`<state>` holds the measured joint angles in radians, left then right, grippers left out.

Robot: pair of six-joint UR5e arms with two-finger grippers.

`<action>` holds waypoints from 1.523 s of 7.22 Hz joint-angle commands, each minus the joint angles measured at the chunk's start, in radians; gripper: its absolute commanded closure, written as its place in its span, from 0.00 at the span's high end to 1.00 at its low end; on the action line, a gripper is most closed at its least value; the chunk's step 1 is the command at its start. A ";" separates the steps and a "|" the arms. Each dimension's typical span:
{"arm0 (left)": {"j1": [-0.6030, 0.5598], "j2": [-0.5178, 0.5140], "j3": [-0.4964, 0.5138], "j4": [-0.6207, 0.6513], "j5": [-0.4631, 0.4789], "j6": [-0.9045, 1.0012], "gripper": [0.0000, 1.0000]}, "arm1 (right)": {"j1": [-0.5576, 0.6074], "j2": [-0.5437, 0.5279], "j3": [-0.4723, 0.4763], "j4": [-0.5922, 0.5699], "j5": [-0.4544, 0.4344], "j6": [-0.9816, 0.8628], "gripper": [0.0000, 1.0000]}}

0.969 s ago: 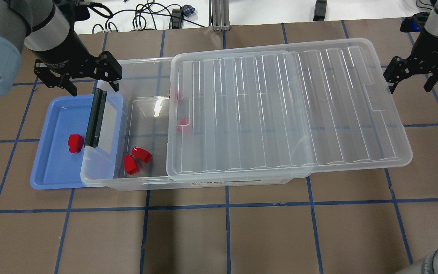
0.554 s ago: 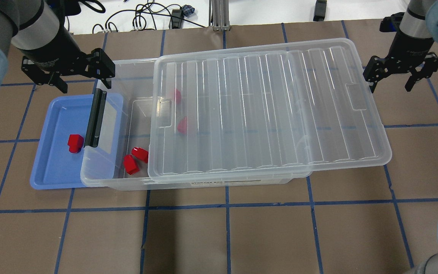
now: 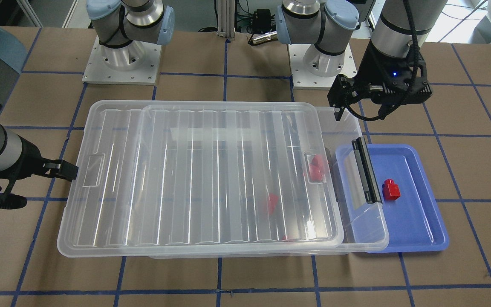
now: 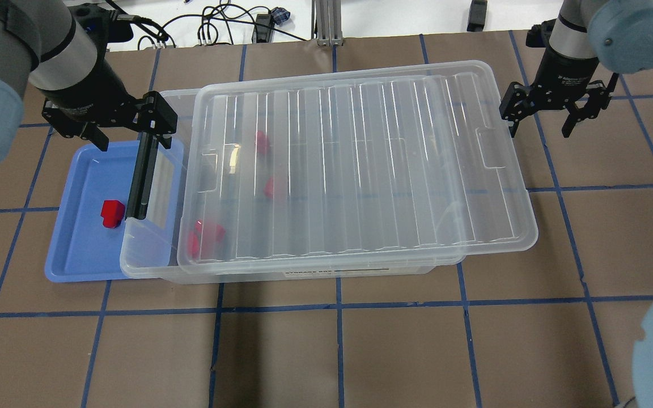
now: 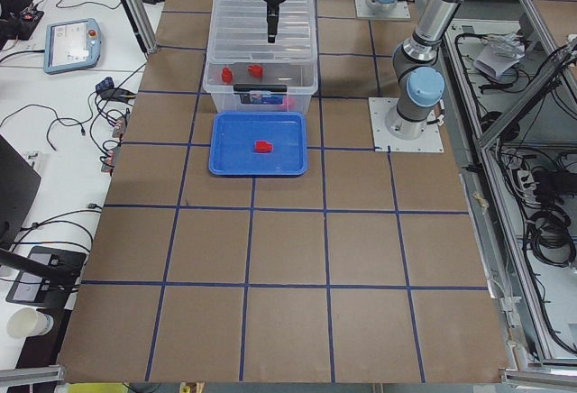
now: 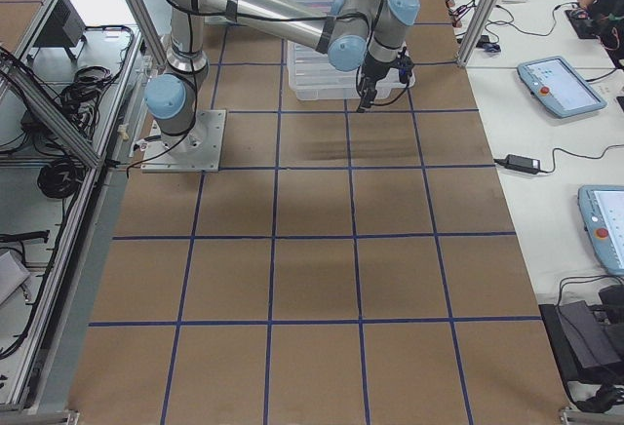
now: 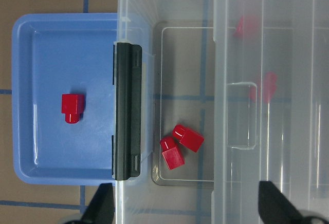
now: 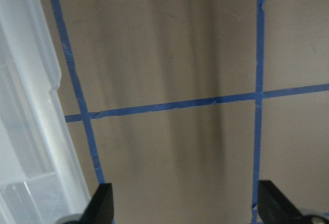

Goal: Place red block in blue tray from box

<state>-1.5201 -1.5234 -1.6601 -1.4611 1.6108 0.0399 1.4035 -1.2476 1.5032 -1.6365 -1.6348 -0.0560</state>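
So the red block point(image 4: 112, 213) is sitting in the blue tray point(image 4: 80, 255), left side of the overhead view. It's just beside the black latch point(image 4: 144, 175) of the box point(image 4: 151, 266), not touching it as far as I can tell. In the left wrist view it looks tipped on its side, stud pointing at the bottom of the frame. Job still looks under way to me, with the lid not yet pushed fully over the box.

The left hand point(image 4: 132, 136) hangs over the tray's upper edge, fingers spread wide, nothing in them. The right hand point(image 4: 540, 122) is at the upper right, just off the far short edge of the lid point(image 4: 360, 170), also spread and empty. Its wrist view shows only bare worktop point(image 8: 169, 54) and a sliver of lid.

The lid lies skewed on the box, leaving a strip open at the left end. More red blocks point(image 7: 177, 147) are inside, some blurry under the lid.

Handling-wise, that block is tiny, hard, light and probably slick plastic. I'd pinch across the flat sides of the body, not the stud, and keep the squeeze centred or it could squirt out.
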 commanded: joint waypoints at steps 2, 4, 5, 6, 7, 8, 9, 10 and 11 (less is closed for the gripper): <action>-0.020 -0.033 0.076 -0.048 0.005 0.006 1.00 | 0.051 0.001 0.000 -0.008 0.023 0.047 1.00; -0.025 -0.070 0.155 -0.143 0.008 0.009 1.00 | 0.066 0.001 0.000 -0.009 0.023 0.051 1.00; -0.025 -0.096 0.161 -0.140 -0.021 0.003 1.00 | 0.075 0.002 0.000 -0.005 0.023 0.082 1.00; -0.031 -0.104 0.167 -0.140 -0.055 0.003 1.00 | 0.077 0.002 0.000 -0.006 0.023 0.085 1.00; -0.043 -0.103 0.172 -0.140 -0.043 0.014 1.00 | 0.077 0.002 0.000 -0.006 0.023 0.085 1.00; -0.039 -0.107 0.180 -0.128 -0.052 0.002 1.00 | 0.077 0.001 0.000 -0.006 0.023 0.085 1.00; -0.040 -0.112 0.168 -0.107 -0.036 0.009 1.00 | 0.077 0.001 0.000 -0.008 0.023 0.085 1.00; -0.038 -0.126 0.163 -0.107 -0.035 0.005 1.00 | 0.080 0.001 0.000 -0.006 0.041 0.085 1.00; -0.042 -0.129 0.166 -0.107 -0.040 0.002 1.00 | 0.090 0.002 -0.001 -0.013 0.044 0.087 1.00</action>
<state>-1.5596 -1.6445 -1.4939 -1.5707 1.5727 0.0448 1.4848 -1.2467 1.5031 -1.6446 -1.5992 0.0295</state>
